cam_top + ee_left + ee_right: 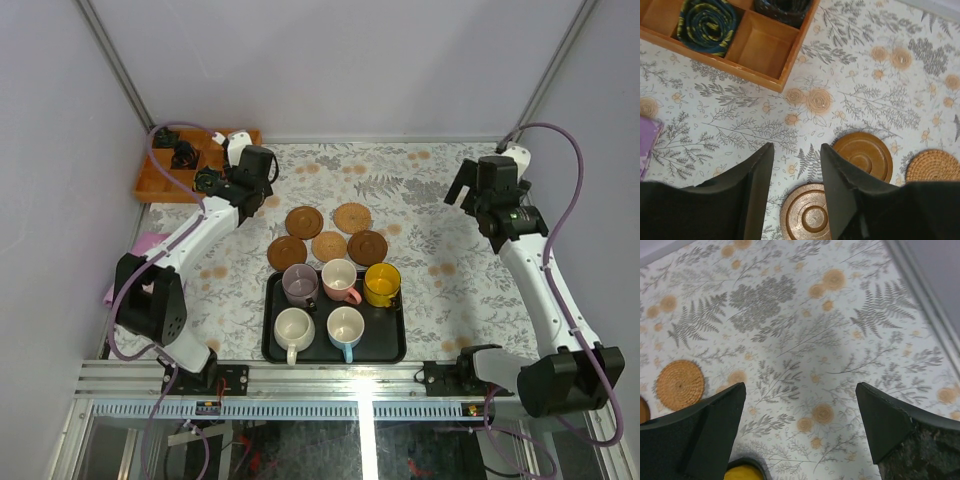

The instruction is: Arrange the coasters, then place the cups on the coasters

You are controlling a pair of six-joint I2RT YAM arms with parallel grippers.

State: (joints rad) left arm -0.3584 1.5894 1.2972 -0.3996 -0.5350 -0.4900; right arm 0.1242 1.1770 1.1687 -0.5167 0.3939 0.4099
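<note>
Five round coasters lie in two rows at mid-table: brown ringed discs [304, 220] [287, 252] [367, 247] and paler woven-looking ones [352, 216] [329, 246]. Just in front, a black tray [270, 340] holds the mauve cup [299, 284], pink cup [340, 280], yellow cup [382, 284], cream cup [293, 328] and blue cup [345, 328]. My left gripper [247, 203] [796, 147] hovers left of the coasters, its jaws partly apart with nothing between them. Two ringed coasters [807, 215] [862, 155] show beneath it. My right gripper [470, 195] [800, 387] stands wide open over bare cloth at the right.
A compartmented wooden box [160, 185] [765, 50] with dark rolled items sits at the back left. A purple cloth [150, 243] [647, 145] lies by the left wall. The right wrist view shows a woven coaster [680, 384] and the yellow cup's rim [742, 474].
</note>
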